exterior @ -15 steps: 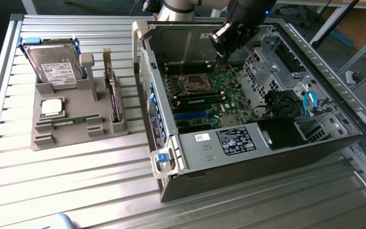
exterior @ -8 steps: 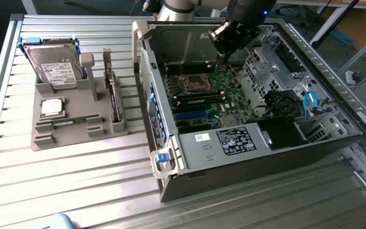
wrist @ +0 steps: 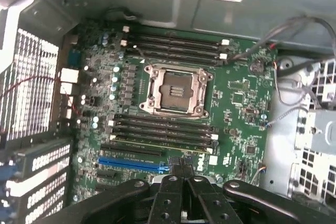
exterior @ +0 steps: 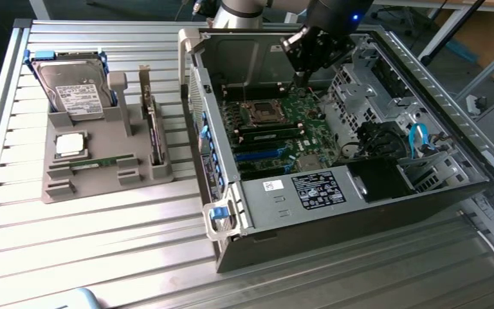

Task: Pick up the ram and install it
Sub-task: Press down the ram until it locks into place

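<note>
One ram stick (exterior: pixel 101 161), slim and green, lies in the grey fixture (exterior: pixel 58 190) at the exterior view's left. A second green stick (exterior: pixel 270 134) appears seated in a slot below the open processor socket (exterior: pixel 260 112) on the motherboard; in the wrist view it is the pale strip (wrist: pixel 163 141). My gripper (exterior: pixel 302 82) hangs inside the open computer case (exterior: pixel 316 232), over the far part of the motherboard. In the wrist view its black fingers (wrist: pixel 170 192) are pressed together, and the gripper (wrist: pixel 182 165) is shut with nothing showing between them.
The fixture also carries a hard drive (exterior: pixel 71 90), a square silver processor (exterior: pixel 69 145) and an upright dark expansion card (exterior: pixel 152 129). Inside the case sit drive cages (exterior: pixel 359 84), a blue cable (exterior: pixel 419 138) and loose wires (wrist: pixel 294 30). The slatted metal table (exterior: pixel 101 244) surrounds it.
</note>
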Controlling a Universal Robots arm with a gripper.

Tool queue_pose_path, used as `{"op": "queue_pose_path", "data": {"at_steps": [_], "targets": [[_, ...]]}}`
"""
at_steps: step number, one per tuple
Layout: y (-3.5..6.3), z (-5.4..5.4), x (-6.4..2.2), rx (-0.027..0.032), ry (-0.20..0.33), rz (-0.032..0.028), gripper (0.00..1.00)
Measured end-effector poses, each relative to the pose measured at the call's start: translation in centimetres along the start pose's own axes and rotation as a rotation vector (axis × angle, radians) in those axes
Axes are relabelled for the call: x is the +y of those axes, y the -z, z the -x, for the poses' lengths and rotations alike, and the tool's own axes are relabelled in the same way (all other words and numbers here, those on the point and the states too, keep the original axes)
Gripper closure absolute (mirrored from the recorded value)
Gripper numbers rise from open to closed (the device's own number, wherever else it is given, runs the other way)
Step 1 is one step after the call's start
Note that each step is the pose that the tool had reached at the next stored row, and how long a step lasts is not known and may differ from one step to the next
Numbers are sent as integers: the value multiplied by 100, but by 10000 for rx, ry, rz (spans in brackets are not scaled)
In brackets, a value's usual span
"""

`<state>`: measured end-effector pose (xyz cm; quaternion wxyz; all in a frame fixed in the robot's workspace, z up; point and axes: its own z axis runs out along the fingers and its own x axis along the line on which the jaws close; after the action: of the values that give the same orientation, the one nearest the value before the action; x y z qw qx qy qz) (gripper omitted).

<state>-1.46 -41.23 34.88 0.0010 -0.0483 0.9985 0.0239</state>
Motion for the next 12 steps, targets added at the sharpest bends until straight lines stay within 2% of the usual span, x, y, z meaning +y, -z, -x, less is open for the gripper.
{"op": "queue_pose_path", "data": {"at_steps": [6, 12], "targets": [[0, 0, 0, -37, -779, -3, 89], [0, 0, 0, -40, -857, -4, 89]]}}
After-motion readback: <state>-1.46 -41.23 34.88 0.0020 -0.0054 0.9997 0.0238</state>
